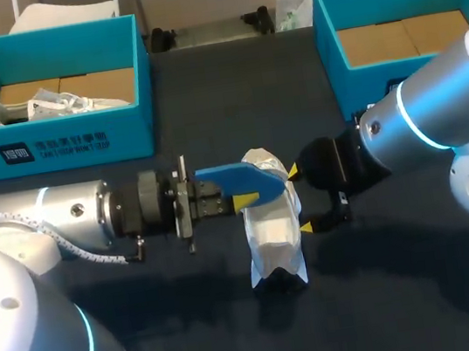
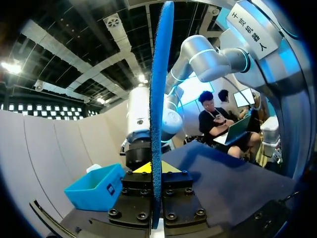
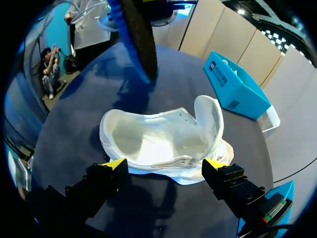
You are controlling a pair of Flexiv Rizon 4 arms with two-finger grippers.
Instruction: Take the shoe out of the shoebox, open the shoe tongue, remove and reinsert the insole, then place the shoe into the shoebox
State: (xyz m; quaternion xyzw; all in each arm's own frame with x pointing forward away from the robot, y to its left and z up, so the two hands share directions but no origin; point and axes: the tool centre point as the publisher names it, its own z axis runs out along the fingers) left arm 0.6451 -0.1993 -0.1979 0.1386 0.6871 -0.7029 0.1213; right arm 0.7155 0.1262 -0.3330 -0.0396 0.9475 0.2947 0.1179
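A white shoe (image 1: 273, 227) lies on the dark table at its middle, its opening facing up. My left gripper (image 1: 236, 200) is shut on a blue insole (image 1: 244, 179), which it holds just above the shoe's far end. In the left wrist view the insole (image 2: 159, 99) stands edge-on between the closed fingers (image 2: 171, 167). My right gripper (image 1: 300, 201) is open beside the shoe. Seen from the right wrist, the shoe (image 3: 163, 141) lies just ahead of the spread yellow fingertips (image 3: 116, 163), empty inside, with the insole (image 3: 136, 34) hanging beyond it.
A teal shoebox (image 1: 44, 85) at the back left holds another white shoe (image 1: 51, 103). A second teal box (image 1: 407, 30) stands at the back right behind my right arm, showing a cardboard bottom.
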